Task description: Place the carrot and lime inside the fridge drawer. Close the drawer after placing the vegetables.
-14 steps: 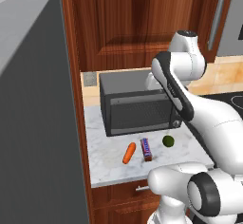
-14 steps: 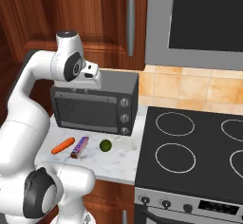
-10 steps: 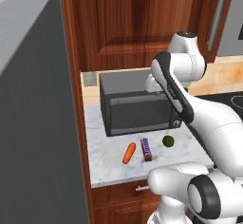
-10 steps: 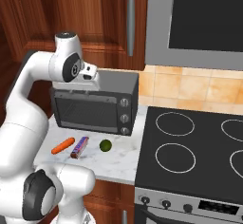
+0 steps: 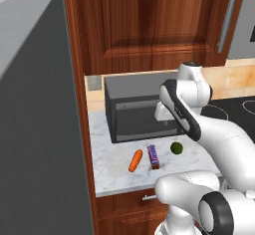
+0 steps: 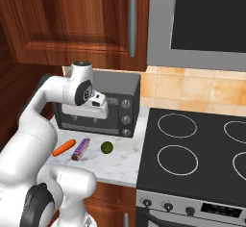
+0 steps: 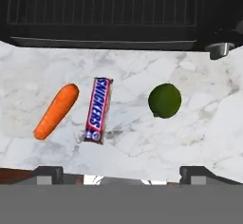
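Note:
On the marble counter an orange carrot [image 7: 56, 110] [image 5: 135, 160] [image 6: 64, 147] lies left of a purple-wrapped snack bar [image 7: 98, 109]. A dark green lime [image 7: 164, 100] [image 5: 176, 148] [image 6: 106, 147] rests to the bar's right. My gripper [image 7: 122, 175] hangs above these three, pointing down at the counter, open wide with nothing between its fingers. From the base views the hand [image 6: 90, 107] sits in front of the black toaster oven's door, well above the counter. The fridge drawer is out of view.
A black toaster oven [image 5: 139, 114] [image 6: 120, 103] stands at the back of the counter, just behind the items. A black stovetop [image 6: 192, 149] lies to the right. A tall grey appliance side [image 5: 40, 129] borders the counter on the left; wooden cabinets hang above.
The arm has folded downward, bringing the hand lower in front of the toaster oven and closer to the counter. The carrot, snack bar and lime have not moved.

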Robot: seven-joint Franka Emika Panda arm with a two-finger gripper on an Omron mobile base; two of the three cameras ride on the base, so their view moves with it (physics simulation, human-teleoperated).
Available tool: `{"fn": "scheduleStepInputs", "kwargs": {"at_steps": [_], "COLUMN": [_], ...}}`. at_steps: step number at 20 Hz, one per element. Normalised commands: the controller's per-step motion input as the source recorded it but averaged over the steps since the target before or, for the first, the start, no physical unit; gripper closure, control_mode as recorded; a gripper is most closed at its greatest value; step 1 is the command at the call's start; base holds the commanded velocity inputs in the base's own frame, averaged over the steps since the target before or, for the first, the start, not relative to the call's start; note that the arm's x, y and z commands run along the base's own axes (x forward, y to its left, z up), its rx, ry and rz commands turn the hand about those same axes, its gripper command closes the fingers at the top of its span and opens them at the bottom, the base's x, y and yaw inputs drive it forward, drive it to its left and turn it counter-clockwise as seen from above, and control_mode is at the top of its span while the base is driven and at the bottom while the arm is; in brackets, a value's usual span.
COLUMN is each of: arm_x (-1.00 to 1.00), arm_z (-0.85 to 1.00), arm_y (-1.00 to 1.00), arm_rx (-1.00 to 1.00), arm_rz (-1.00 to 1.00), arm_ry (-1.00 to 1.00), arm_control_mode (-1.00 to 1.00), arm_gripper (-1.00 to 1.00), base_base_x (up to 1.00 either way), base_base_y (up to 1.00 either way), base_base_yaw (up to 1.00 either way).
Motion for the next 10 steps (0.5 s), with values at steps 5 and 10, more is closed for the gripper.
{"fn": "scheduleStepInputs", "kwargs": {"at_steps": [5,10], "arm_x": [0.0,0.0], "arm_z": [-0.75,-0.35], "arm_y": [-0.41,-0.17], "arm_rx": [0.0,0.0], "arm_rz": [0.0,0.0], "arm_ry": [0.27,0.15], "arm_control_mode": [-1.0,-1.0], "arm_gripper": [-1.0,-1.0], "base_base_x": [0.0,0.0], "base_base_y": [0.0,0.0], "base_base_yaw": [0.0,0.0]}}
